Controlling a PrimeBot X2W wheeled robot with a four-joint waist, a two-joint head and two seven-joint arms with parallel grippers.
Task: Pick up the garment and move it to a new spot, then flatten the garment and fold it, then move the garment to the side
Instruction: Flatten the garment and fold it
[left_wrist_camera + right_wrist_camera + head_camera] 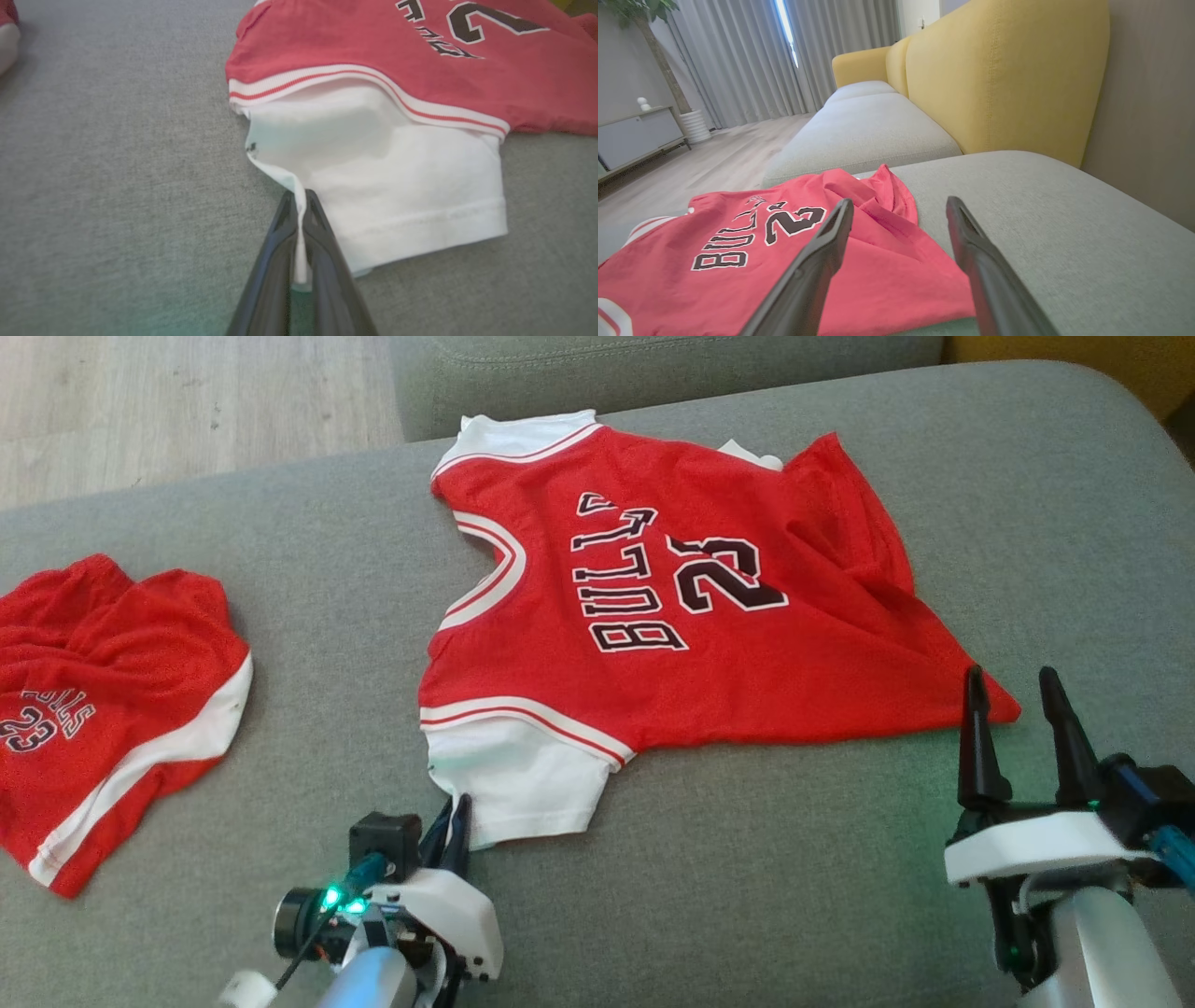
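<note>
1 jersey [709,644], 1 pr shorts [112,644], 2 claws: L claw [459,805], R claw [1011,676]

Left gripper [457,814] pinching white sleeve of jersey [672,607]; right gripper [1011,677] open at corner.

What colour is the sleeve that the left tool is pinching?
The sleeve is white, edged above by a red-striped band; the left wrist view shows it best.

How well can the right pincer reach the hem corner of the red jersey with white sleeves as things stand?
Probably yes. The right pincer stands open with its tips beside the hem corner of the red jersey with white sleeves, and nothing lies between them on the grey fabric sofa cushion.
</note>
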